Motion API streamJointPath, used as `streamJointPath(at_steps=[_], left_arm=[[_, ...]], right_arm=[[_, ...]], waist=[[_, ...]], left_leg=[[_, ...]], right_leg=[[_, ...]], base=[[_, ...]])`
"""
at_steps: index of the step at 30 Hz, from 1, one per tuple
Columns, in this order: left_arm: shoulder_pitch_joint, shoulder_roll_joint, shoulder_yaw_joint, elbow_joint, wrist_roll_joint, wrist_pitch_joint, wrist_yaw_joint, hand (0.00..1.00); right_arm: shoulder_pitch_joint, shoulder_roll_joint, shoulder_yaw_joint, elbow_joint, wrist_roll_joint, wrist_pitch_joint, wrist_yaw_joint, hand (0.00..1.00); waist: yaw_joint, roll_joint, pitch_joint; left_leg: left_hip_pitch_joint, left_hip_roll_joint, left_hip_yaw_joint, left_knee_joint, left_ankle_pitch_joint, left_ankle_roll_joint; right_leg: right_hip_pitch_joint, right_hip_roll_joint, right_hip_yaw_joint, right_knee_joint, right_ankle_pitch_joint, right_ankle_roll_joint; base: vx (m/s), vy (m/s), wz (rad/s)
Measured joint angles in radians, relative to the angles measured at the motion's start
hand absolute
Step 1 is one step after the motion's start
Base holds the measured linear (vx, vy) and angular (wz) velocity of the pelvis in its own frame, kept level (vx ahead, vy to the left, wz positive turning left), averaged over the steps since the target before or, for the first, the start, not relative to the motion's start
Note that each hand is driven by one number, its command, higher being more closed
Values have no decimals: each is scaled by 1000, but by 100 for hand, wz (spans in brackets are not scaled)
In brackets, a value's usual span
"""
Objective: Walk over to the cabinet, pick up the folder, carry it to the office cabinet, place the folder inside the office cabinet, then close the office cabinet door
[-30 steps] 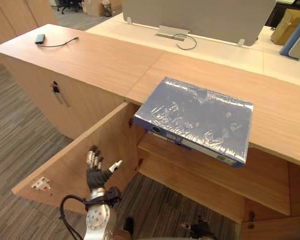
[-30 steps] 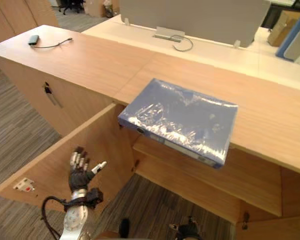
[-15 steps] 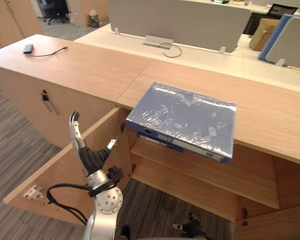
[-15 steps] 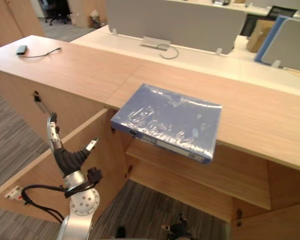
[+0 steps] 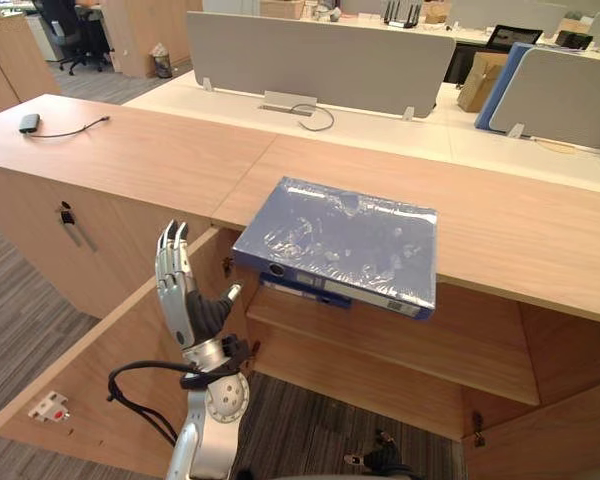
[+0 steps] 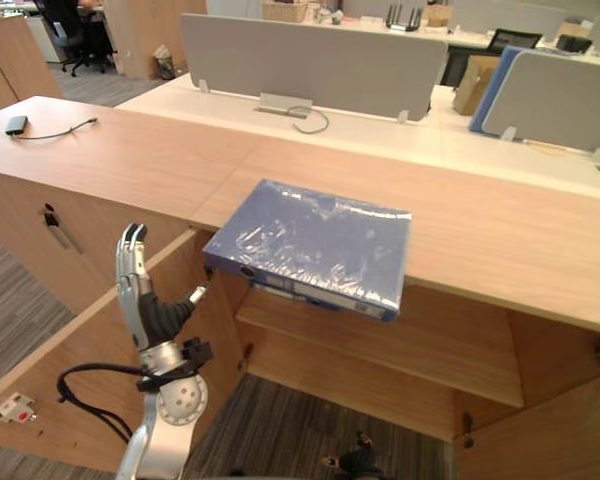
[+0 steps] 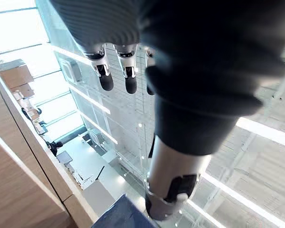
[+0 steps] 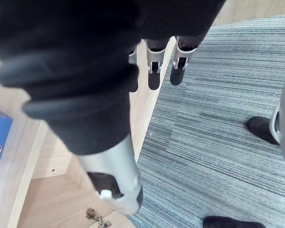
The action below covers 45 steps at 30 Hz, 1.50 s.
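A blue folder (image 5: 340, 245) in clear plastic wrap lies flat on the wooden cabinet top (image 5: 530, 235), its front edge overhanging the open office cabinet below. The cabinet's left door (image 5: 100, 370) stands swung out, and an inner shelf (image 5: 390, 335) shows under the folder. My left hand (image 5: 185, 295) is raised in front of that door, left of and below the folder's near corner, fingers (image 7: 114, 71) straight and apart from it, holding nothing. My right hand (image 8: 153, 66) hangs low over the carpet in front of the open cabinet, fingers straight, empty.
A small dark adapter with its cable (image 5: 30, 122) lies at the far left of the cabinet top. A shut neighbouring door carries a handle (image 5: 68, 215). Grey desk screens (image 5: 320, 60) and a cardboard box (image 5: 475, 80) stand behind. The right door (image 5: 565, 440) is also swung out.
The camera has tilted up, showing more of the office behind. My left hand has risen from low by the door to beside the folder's near corner. The folder stays put.
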Motion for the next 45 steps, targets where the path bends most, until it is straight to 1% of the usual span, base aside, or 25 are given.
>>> streamJointPath(at_steps=[1,4,10,12,14,18,22,26,30,38,45], left_arm=[[-4,16,1,28,11,1,-10,0],[-5,33,6,62,34,1,-23,0],[-6,81,15,132,66,1,-61,0],[-6,90,15,152,77,1,-80,0],[-9,93,15,161,80,1,-87,0],[-15,107,17,193,86,3,-97,0],[-23,107,26,212,94,20,-98,0],[-51,110,29,218,107,32,-98,0],[-72,110,34,222,106,45,-95,0],[-101,110,33,215,104,50,-64,0],[-101,110,33,201,103,58,-45,0]], right_arm=[[-3,-3,0,0,0,0,3,0],[-6,-6,-1,1,0,0,9,0],[-15,-11,-11,7,-16,0,21,0],[-19,-12,-14,11,-23,1,22,0],[-21,-11,-30,11,-36,1,23,0],[-47,-14,-50,41,-35,2,25,0],[-48,-21,-59,41,-35,2,26,0],[-48,-22,-79,41,-35,2,26,0],[-50,-23,-87,41,-36,2,26,0],[-48,-32,-88,42,-35,2,26,0],[-48,-33,-88,42,-36,2,26,0]], waist=[[-2,3,-2],[-7,8,1],[-21,10,2],[-26,10,4],[-27,11,8],[-39,11,26],[-54,11,28],[-57,11,31],[-70,11,31],[-80,12,32],[-80,13,34]], left_leg=[[0,0,0,0,1,0],[0,0,0,-1,3,0],[0,1,0,-2,5,-1],[0,4,0,-2,5,-2],[0,6,0,-2,5,-2],[1,16,1,-2,8,-7],[2,17,2,-3,8,-9],[2,17,10,-3,7,-9],[2,17,14,-3,7,-9],[2,16,19,-3,7,-10],[2,16,19,-3,6,-10]], right_leg=[[0,0,1,-2,1,-2],[1,2,2,-9,2,-7],[9,10,3,-32,9,-13],[14,15,3,-44,14,-17],[18,19,3,-52,18,-16],[25,33,3,-66,27,-21],[27,35,4,-75,28,-21],[27,35,10,-82,36,-22],[27,36,15,-90,43,-23],[27,37,22,-98,50,-24],[27,37,23,-98,50,-24]], base=[[-36,12,-4],[-11,3,0],[0,0,0],[0,0,0],[0,0,0],[0,0,0],[0,0,0],[-16,24,-5],[-21,25,-4],[-11,14,-2],[0,0,0]])
